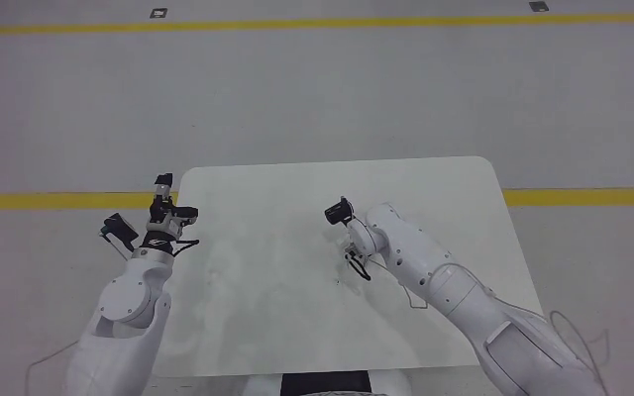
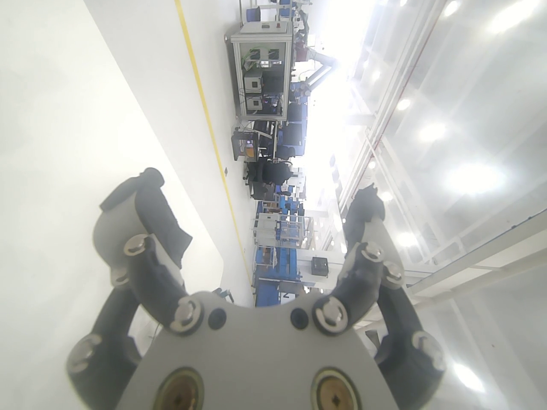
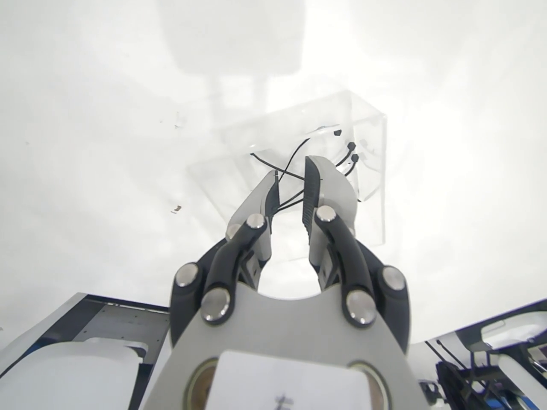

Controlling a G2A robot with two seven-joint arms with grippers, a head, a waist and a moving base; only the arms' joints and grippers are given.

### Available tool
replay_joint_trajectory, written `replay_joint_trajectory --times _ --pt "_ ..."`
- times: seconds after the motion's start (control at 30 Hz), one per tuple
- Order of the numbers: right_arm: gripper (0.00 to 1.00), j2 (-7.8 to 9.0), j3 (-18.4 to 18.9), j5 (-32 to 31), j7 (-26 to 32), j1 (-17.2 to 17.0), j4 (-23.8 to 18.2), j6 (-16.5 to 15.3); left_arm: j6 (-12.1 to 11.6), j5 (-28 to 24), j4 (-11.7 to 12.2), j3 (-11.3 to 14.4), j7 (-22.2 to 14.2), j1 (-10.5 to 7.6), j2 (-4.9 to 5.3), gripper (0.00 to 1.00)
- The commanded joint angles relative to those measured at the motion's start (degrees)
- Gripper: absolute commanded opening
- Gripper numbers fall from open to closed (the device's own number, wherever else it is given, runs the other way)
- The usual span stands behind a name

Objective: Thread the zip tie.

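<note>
Several black zip ties (image 3: 342, 151) lie in a clear plastic box (image 3: 367, 130) on the white table (image 3: 85, 87). My right gripper (image 3: 292, 181) hangs just above the box, open by a narrow gap, and thin black strands cross under that gap; I cannot tell whether the fingers touch them. From above, the right gripper (image 1: 354, 259) points down near the table's middle, with black zip ties (image 1: 359, 271) under it. My left gripper (image 1: 170, 203) stands at the table's left edge. In its own view the left gripper (image 2: 258, 189) is wide open and holds nothing.
The white table (image 1: 297, 317) has bare room between the two arms and toward the far edge. A few small dark specks (image 3: 176, 209) lie on the table near the box. Yellow floor lines (image 1: 297, 22) run beyond the table.
</note>
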Motion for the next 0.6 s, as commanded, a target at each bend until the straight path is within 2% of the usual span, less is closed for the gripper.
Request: replay_joint_trajectory --times 0.0,0.23,0.4,0.57 --pt "0.12 -0.29 -0.16 0.0 -0.04 0.15 0.63 -0.07 0.0 0.0 0.0 0.0 0.0 0.0 0.0 1.0" --pt "0.1 -1.16 -0.27 0.27 0.04 0.59 2.37 -0.49 0.0 0.0 0.0 0.0 0.0 0.0 0.0 1.0" --pt "0.0 -1.59 -0.13 0.04 0.13 0.78 3.1 -0.51 0.0 0.0 0.0 0.0 0.0 0.0 0.0 1.0" --pt "0.0 -1.98 0.08 -0.23 0.26 0.85 3.51 -0.66 0.0 0.0 0.0 0.0 0.0 0.0 0.0 1.0"
